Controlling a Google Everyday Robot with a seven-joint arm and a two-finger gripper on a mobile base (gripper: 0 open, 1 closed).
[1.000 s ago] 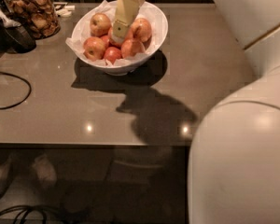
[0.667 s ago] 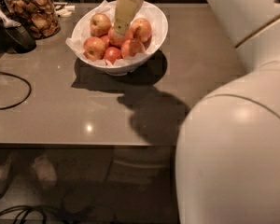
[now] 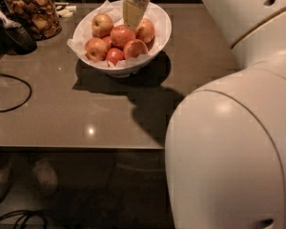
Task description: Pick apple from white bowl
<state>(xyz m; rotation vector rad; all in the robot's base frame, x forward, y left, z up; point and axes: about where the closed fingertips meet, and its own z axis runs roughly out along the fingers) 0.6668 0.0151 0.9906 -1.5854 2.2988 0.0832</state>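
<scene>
The white bowl (image 3: pixel 160 36), lined with crinkled white paper, stands on the grey-brown table near its far edge. It holds several red-yellow apples (image 3: pixel 122 36). My gripper (image 3: pixel 131 26) reaches in from the top of the camera view and hangs over the bowl. Its cream tip is just above the middle apple, between that one and the apple at the right (image 3: pixel 145 30). I see no apple lifted out of the pile. My white arm and body (image 3: pixel 233 142) fill the right side of the view.
A glass jar of brown snacks (image 3: pixel 33 11) stands at the far left, with a dark appliance (image 3: pixel 12 32) beside it. A black cable (image 3: pixel 9 92) loops on the table's left part. The table's front edge (image 3: pixel 76 148) runs across the view, with floor below.
My gripper has moved down a little and shifted slightly right over the bowl. My white body fills more of the right side. The apples have not moved.
</scene>
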